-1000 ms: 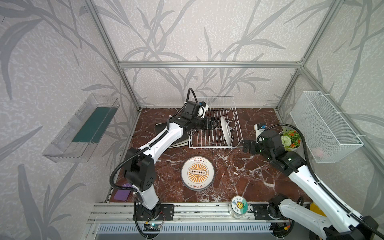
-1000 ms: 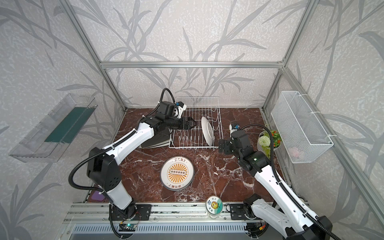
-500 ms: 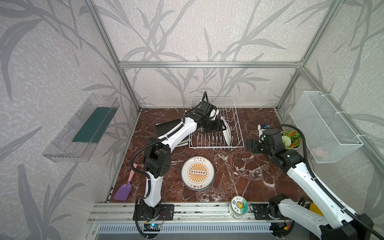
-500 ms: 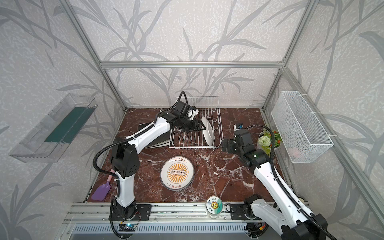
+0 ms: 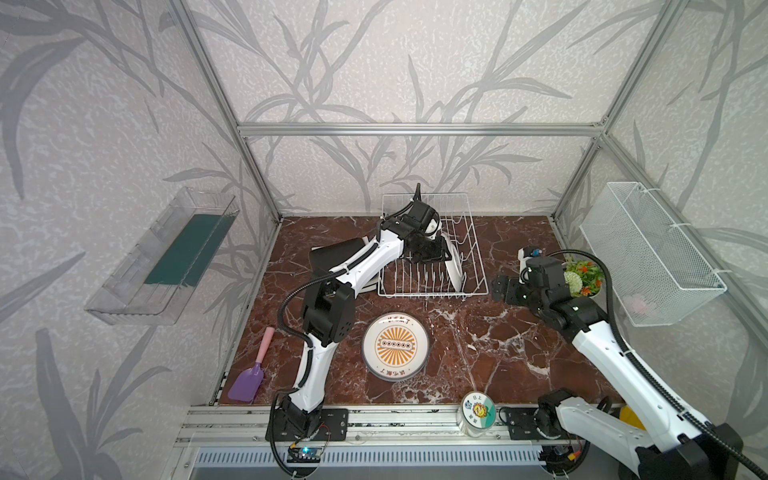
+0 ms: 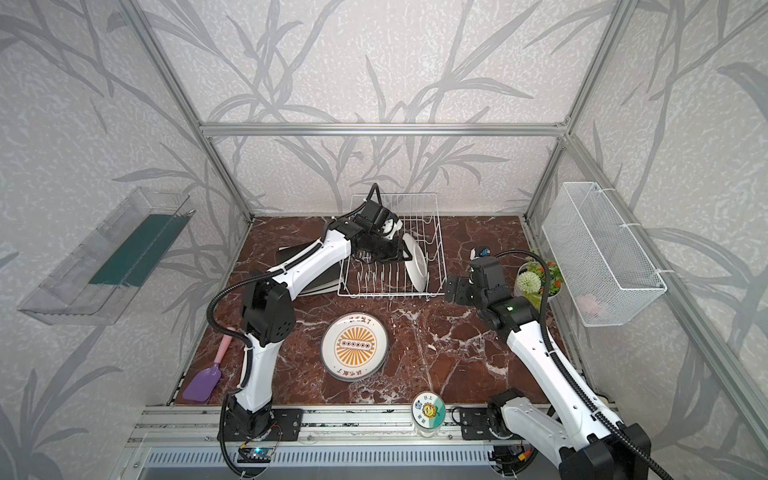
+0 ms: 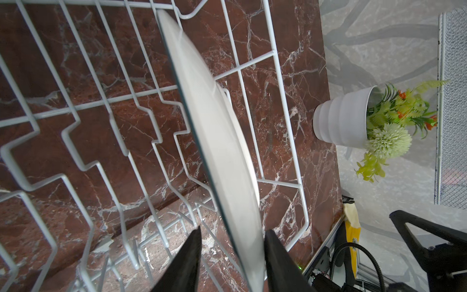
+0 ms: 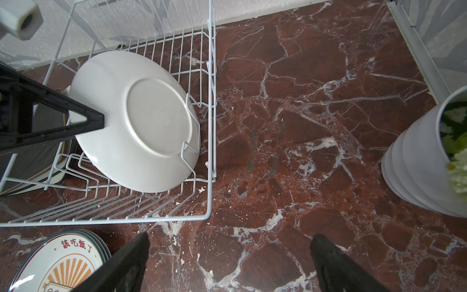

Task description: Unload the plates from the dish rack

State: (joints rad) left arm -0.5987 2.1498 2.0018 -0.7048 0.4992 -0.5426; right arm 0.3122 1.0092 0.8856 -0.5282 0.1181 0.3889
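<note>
One white round plate point(image 5: 454, 270) point(image 6: 415, 266) stands on edge in the white wire dish rack point(image 5: 432, 294) point(image 6: 386, 294). My left gripper point(image 5: 440, 253) point(image 6: 401, 251) point(image 7: 232, 230) straddles its rim point(image 7: 222, 141). One finger lies against the plate's back point(image 8: 141, 121); a gap shows at the other finger. A stack of sunburst plates point(image 5: 396, 345) point(image 6: 354, 346) point(image 8: 58, 263) lies in front of the rack. Square plates with a black one on top point(image 5: 336, 255) point(image 6: 299, 257) lie to its left. My right gripper point(image 5: 498, 286) point(image 6: 451, 291) point(image 8: 228, 237) hangs open and empty right of the rack.
A white pot of artificial flowers point(image 5: 582, 278) point(image 8: 424, 156) stands close behind my right wrist. A mesh basket point(image 5: 648, 253) hangs on the right wall, a clear tray point(image 5: 166, 257) on the left wall. A jar with a flower lid point(image 5: 478, 409) and a purple scoop point(image 5: 249, 378) sit near the front.
My left gripper has moved right along the rack to the standing plate, and its jaws have narrowed round the rim. The right arm has barely shifted.
</note>
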